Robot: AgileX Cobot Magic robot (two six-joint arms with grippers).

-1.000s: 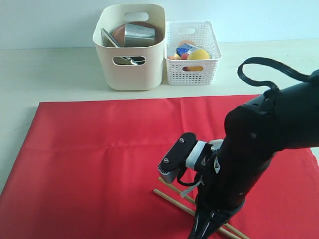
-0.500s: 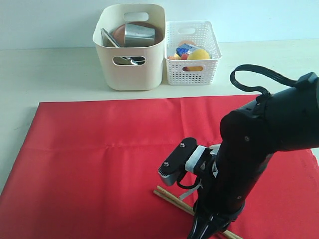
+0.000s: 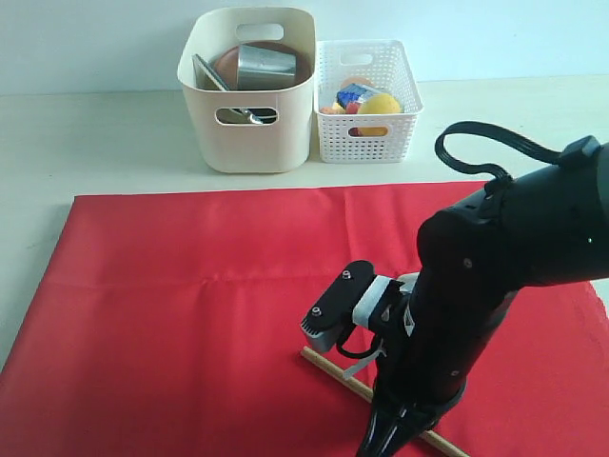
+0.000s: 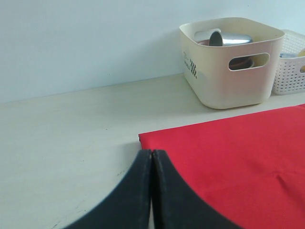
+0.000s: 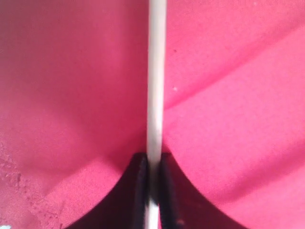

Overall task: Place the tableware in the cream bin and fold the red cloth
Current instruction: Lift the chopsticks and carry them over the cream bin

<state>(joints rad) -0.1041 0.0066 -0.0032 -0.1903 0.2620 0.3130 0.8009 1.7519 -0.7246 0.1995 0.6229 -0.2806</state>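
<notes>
right gripper [image 5: 152, 164] clamped on the chopsticks [image 5: 155, 71] lying on the near part of the red cloth [image 3: 190, 286], left gripper [image 4: 151, 160] jaws pressed together empty in the air, steel cup [image 3: 265, 67] in the cream bin [image 3: 247, 143]

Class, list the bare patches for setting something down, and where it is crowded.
Free: left half of the red cloth, beside the right gripper; table left of the cream bin. Crowded: inside that bin, white basket, around the chopstick.

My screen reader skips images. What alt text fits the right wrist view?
Close-up of the right gripper with its dark jaws shut on a pale chopstick, which runs straight away from the camera. Creased red cloth fills the rest of the frame.
</notes>
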